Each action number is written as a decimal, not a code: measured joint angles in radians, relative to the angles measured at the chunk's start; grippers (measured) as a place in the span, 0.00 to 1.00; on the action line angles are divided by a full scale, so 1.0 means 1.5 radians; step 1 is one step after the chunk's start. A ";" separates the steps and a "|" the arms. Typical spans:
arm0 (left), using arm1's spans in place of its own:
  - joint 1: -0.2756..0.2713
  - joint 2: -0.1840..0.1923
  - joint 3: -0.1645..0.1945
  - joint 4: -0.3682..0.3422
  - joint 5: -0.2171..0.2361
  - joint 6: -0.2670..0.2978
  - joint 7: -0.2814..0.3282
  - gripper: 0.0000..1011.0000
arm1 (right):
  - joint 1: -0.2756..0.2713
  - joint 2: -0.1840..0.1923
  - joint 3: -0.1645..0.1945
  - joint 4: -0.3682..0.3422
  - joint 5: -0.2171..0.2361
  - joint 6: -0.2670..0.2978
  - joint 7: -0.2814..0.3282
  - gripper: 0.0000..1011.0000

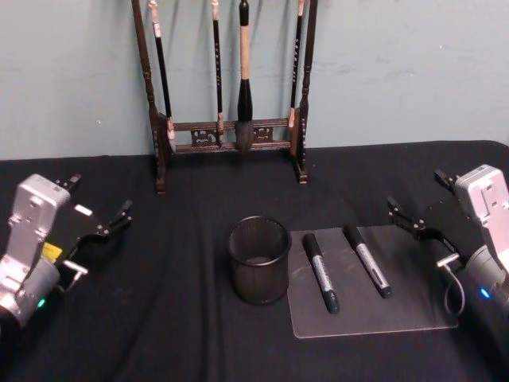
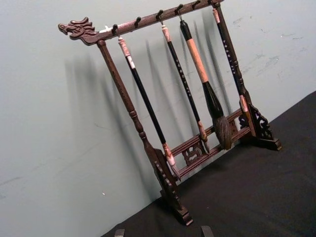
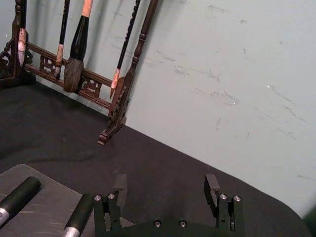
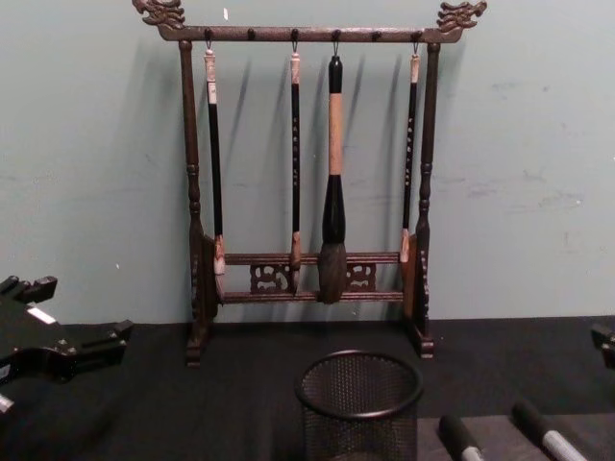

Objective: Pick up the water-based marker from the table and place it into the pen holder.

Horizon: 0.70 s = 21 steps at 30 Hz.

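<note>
Markers on mat, near right pincer

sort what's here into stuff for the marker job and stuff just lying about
For the job:
two black silver-banded markers
round black wire-mesh pen holder
left claw, right claw, both open

Lying about:
dark wooden dragon-headed brush rack
its four hanging brushes
grey mat

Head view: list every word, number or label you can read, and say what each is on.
No text reads clearly anywhere.
Left marker and right marker: grey label bands, print too blurred to read.
Hanging brushes: pale marks on the handles, too small to read.
Left gripper: yellow and white stickers on its body, nothing legible.
</note>
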 joint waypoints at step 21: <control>0.000 0.000 0.000 0.000 0.000 0.000 0.000 0.99 | -0.007 -0.009 0.035 -0.029 0.034 0.054 0.058 0.99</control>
